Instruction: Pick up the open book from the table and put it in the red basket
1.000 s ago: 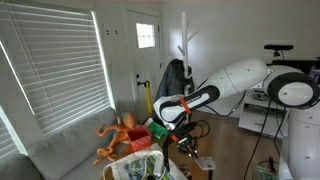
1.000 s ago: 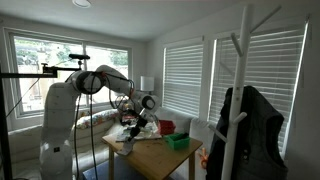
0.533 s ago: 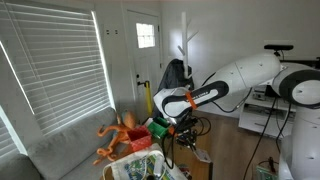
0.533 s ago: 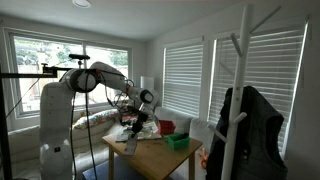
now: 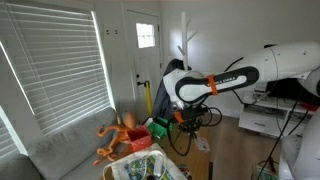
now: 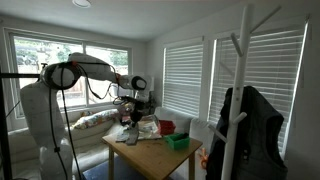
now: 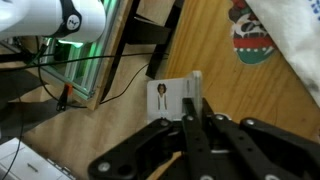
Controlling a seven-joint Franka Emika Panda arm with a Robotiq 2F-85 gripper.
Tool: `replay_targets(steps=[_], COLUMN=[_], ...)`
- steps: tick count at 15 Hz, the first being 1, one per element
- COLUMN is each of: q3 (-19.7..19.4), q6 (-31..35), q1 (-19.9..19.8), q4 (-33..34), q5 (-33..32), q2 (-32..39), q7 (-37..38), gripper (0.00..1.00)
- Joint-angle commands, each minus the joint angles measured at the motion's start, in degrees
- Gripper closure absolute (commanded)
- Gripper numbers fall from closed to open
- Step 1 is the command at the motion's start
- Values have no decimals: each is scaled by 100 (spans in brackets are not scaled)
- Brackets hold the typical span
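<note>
My gripper point(image 7: 197, 103) is shut on the open book point(image 7: 166, 99), a small whitish book with a dark figure printed on it, held by its right edge. It hangs above the edge of the light brown table point(image 7: 222, 62). In both exterior views the gripper point(image 5: 185, 117) point(image 6: 135, 104) is raised above the table point(image 6: 150, 157). The red basket point(image 6: 166, 127) stands at the table's far side next to the green bin point(image 6: 178, 142). It also shows in an exterior view point(image 5: 141, 143). The book is small but visible in an exterior view.
An orange toy point(image 5: 118, 134) is on the couch; the red basket and the green bin point(image 5: 158, 128) crowd the table. White cloth with a red and white item point(image 7: 250, 35) lies on the table. Cables point(image 7: 90, 85) run across the floor. A coat stand point(image 6: 240, 110) is nearby.
The arm has risen and swung, lifting the gripper up off the table with the book in it.
</note>
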Motion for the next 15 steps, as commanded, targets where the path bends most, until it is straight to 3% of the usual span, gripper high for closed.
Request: replay_targets(steps=[1, 9, 10, 11, 14, 15], q3=[-11, -31, -77, -72, -76, -78], q6=[842, 2462, 2146, 2201, 2180, 2180], q1=[-164, -238, -233, -228, -225, -225], q4=[156, 633, 543, 573, 561, 561], q5=[135, 35, 94, 91, 91, 91], q2=[259, 284, 305, 303, 336, 347], q7=[707, 1934, 1546, 1582, 1566, 1565], gripper=[97, 98, 98, 92, 92, 98])
